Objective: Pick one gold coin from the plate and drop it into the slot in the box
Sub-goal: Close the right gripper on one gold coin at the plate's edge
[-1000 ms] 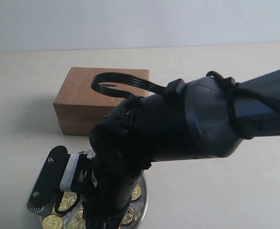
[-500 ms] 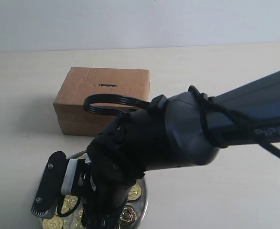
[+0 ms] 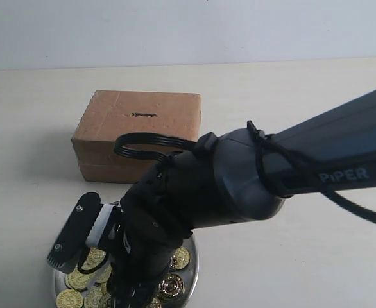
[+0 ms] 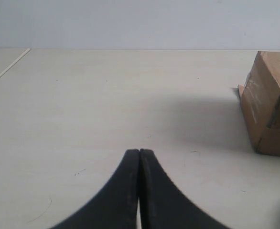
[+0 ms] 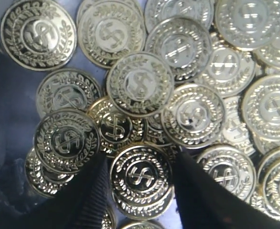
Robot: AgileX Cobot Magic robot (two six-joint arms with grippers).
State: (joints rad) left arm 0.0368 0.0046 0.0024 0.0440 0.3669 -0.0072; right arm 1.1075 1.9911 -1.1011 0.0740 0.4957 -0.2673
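Observation:
The silver plate (image 3: 194, 268) at the front holds several gold coins (image 3: 179, 258). My right gripper (image 3: 98, 260) reaches down into it from the big black arm. In the right wrist view the right gripper (image 5: 141, 160) is open. Its two black fingers (image 5: 90, 191) stand on either side of one gold coin (image 5: 141, 180) that lies flat on the pile, close to its edges. Behind the plate stands the brown cardboard box (image 3: 136, 138) with its dark slot (image 3: 143, 115) on top. My left gripper (image 4: 139, 151) is shut and empty above the table, with the box (image 4: 271, 109) off to one side.
The right arm's black body (image 3: 239, 179) with its looped cable (image 3: 149, 142) covers the plate's far part and the box's front right. Pale tabletop (image 3: 303, 256) lies around the box and plate. A white wall (image 3: 188, 32) stands behind.
The right arm has sunk and swung down toward the plate, uncovering the box top and its slot. The visible finger has shifted a little to the right over the coins.

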